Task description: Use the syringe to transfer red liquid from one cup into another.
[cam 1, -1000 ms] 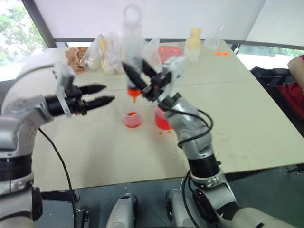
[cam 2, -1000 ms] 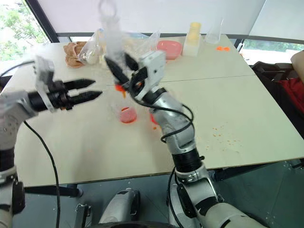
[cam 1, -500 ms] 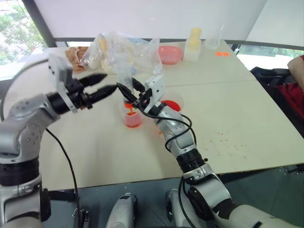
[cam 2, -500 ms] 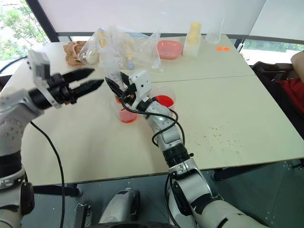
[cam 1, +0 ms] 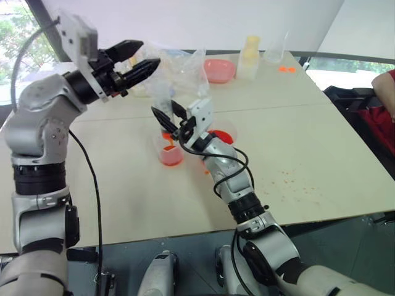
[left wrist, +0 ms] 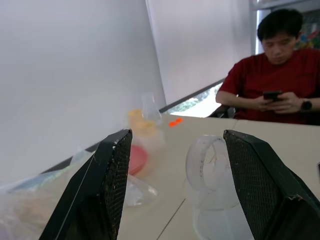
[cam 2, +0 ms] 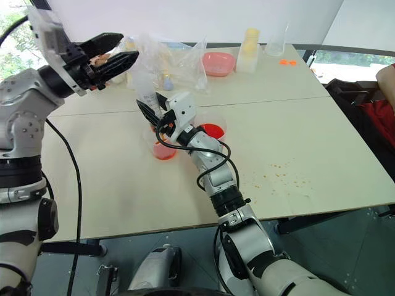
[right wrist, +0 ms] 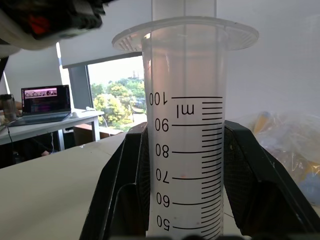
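Holding the syringe (cam 1: pixel 162 106) clamped over the small cup (cam 1: pixel 170 152), the right gripper (cam 1: pixel 170 121) waits; left gripper (cam 1: pixel 137 61) gapes empty, plunger unpressed, transfer seemingly underway.

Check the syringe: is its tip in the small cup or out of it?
In, it seems. The right gripper holds the syringe upright, its orange tip down inside the small cup of red liquid.

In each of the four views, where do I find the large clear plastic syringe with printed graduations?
Left eye view: large clear plastic syringe, upright, just left of centre.
Right eye view: it stands left of centre.
Left wrist view: its plunger ring, between left gripper fingers.
Right wrist view: its barrel, clamped in right gripper.
Shared landmark: round pink bowl.
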{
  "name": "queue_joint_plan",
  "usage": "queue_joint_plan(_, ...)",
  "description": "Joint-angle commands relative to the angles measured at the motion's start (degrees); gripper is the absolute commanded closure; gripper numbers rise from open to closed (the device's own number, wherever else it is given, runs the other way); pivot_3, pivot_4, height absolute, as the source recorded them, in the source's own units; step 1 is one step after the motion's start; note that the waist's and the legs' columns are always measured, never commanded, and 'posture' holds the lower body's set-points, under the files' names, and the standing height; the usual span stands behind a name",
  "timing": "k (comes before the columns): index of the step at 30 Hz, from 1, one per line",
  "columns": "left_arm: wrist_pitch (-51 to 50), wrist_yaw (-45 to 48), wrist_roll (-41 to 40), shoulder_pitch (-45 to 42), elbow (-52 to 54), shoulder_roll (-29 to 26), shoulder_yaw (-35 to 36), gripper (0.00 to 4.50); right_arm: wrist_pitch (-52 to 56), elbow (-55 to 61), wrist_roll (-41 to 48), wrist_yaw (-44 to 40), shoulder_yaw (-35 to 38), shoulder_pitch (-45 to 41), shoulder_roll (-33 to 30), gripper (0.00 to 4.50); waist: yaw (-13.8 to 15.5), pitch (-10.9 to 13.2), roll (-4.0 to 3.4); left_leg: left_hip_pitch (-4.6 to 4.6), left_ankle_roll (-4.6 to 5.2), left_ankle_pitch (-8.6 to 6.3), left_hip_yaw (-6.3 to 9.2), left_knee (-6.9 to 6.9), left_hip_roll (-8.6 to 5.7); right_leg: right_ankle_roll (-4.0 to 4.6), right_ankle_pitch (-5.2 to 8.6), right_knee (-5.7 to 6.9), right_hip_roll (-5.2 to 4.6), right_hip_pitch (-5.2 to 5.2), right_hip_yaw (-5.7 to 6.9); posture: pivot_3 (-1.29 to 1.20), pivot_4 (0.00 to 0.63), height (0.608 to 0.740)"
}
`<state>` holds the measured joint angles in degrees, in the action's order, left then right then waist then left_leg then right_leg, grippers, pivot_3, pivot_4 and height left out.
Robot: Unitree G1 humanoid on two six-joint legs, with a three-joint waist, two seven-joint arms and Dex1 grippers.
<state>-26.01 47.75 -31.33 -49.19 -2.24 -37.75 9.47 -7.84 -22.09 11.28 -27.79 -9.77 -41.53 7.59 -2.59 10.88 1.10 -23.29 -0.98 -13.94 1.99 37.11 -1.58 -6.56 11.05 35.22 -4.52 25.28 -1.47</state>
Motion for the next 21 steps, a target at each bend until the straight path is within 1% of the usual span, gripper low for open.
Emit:
queue_joint_plan(1,3.5,2.1,2.6,-1.8,-2.2,-1.5,-0.4,1.49,-1.4,2.1,0.0,0.5,-0.2,-0.5,2.1,3.11,0.0,0.0,0.00,0.00,0.00,0.00,0.00,-0.01,0.00,0.00,0.00,0.00,0.00,0.00,0.00,0.00,0.150,0.740)
queue_joint_plan(7,6.2,3.1,4.9,-2.4,-5.0,-1.8,-0.7,1.49,-1.4,2.5,-0.1,0.8,-0.6,0.0,2.2,3.11,0.0,0.0,0.00,0.00,0.00,0.00,0.00,0.00,0.00,0.00,0.00,0.00,0.00,0.00,0.00,0.00,0.150,0.740)
queue_joint_plan(13,3.6,6.7,2.4,-0.8,-3.1,-3.9,0.1,1.49,-1.3,2.1,0.1,1.0,-0.5,0.0,2.2,3.11,0.0,0.0,0.00,-0.01,0.00,0.00,0.01,0.00,0.01,0.00,0.00,0.01,0.00,0.01,0.00,0.00,0.150,0.740)
queue_joint_plan(21,2.4,6.2,1.5,0.0,-1.9,-4.9,1.7,1.49,-1.1,2.0,0.2,0.9,-0.6,0.1,2.3,3.11,0.0,0.0,0.00,-0.01,0.00,0.00,0.01,0.00,0.02,0.00,0.00,0.01,-0.01,0.01,0.00,0.00,0.150,0.740)
